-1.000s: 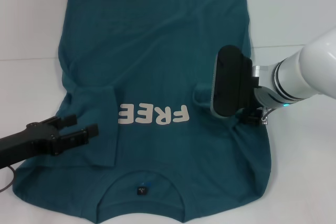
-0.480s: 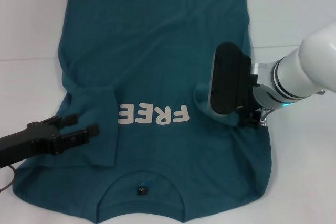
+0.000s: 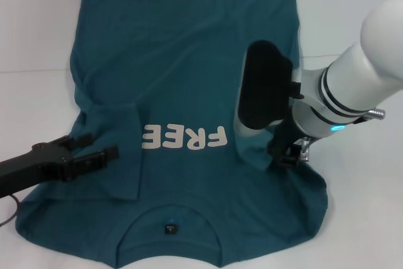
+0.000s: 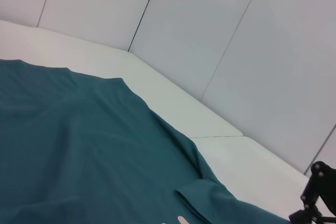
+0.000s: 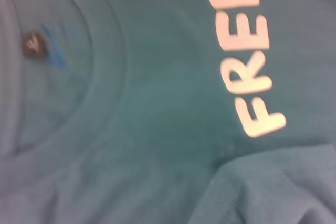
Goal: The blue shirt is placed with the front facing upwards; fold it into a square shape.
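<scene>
The blue shirt (image 3: 182, 61) lies spread on the white table, its collar and dark neck tag (image 3: 170, 228) nearest me. The off-white "FREE" print (image 3: 182, 137) faces up. One sleeve (image 3: 113, 155) is folded in over the chest. My left gripper (image 3: 101, 147) hovers open just over that folded sleeve. My right gripper (image 3: 286, 154) is shut on the other sleeve's cloth, which rises in a ridge (image 3: 252, 149) beside the print. In the right wrist view the raised sleeve hem (image 5: 262, 192) shows beside the end of the print (image 5: 247, 72), well away from the neck tag (image 5: 32, 45).
Bare white table (image 3: 352, 218) borders the shirt on both sides. The table's far edge meets a white panelled wall (image 4: 210, 35). A black part of the right arm (image 4: 316, 192) shows beyond the shirt (image 4: 79, 145) in the left wrist view.
My right gripper has moved toward the shirt's middle and a little nearer me, dragging the sleeve cloth with it. The left gripper has stayed almost where it was.
</scene>
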`<action>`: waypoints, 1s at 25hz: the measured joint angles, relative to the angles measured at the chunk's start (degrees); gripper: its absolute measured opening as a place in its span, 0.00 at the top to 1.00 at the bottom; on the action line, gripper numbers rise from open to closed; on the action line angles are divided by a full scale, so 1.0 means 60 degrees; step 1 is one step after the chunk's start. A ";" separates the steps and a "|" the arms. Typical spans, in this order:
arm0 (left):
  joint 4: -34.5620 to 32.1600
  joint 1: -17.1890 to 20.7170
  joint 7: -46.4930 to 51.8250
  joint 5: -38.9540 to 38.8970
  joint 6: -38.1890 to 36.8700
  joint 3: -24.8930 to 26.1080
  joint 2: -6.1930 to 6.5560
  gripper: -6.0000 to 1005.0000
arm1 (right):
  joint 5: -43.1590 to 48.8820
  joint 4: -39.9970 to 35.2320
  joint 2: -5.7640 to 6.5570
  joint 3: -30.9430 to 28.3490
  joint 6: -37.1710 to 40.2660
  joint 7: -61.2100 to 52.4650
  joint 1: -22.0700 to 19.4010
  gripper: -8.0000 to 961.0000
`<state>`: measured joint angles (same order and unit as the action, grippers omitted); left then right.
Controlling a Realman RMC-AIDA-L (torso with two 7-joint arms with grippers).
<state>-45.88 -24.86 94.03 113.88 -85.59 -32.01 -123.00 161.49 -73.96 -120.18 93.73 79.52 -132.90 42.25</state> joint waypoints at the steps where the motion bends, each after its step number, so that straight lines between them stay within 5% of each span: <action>1: 0.0000 -0.0020 0.0001 0.0001 0.0000 0.0006 0.0007 0.12 | -0.0073 -0.0015 -0.0003 0.0012 0.0074 -0.0166 0.0059 0.98; 25: 0.0014 -0.0076 -0.0012 0.0034 0.0074 -0.0027 0.0037 0.12 | -0.1391 0.2328 -0.0017 -0.0306 0.0070 -0.3246 0.2120 0.98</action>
<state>-45.79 -25.31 93.95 114.09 -85.15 -32.18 -122.78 153.15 -60.00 -120.28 91.90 79.94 -152.37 54.97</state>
